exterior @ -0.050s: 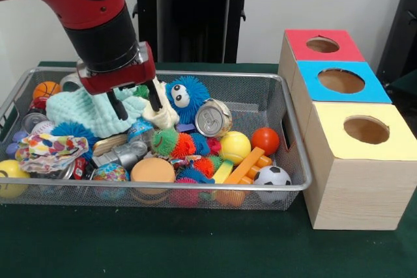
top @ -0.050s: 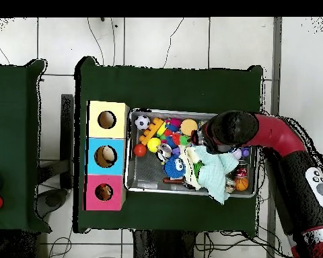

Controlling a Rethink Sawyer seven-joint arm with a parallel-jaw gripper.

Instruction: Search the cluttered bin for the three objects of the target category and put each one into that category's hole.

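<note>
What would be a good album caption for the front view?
Red arm's open gripper reaches into a toy-filled wire bin over a mint cloth, beside three holed boxes.
</note>
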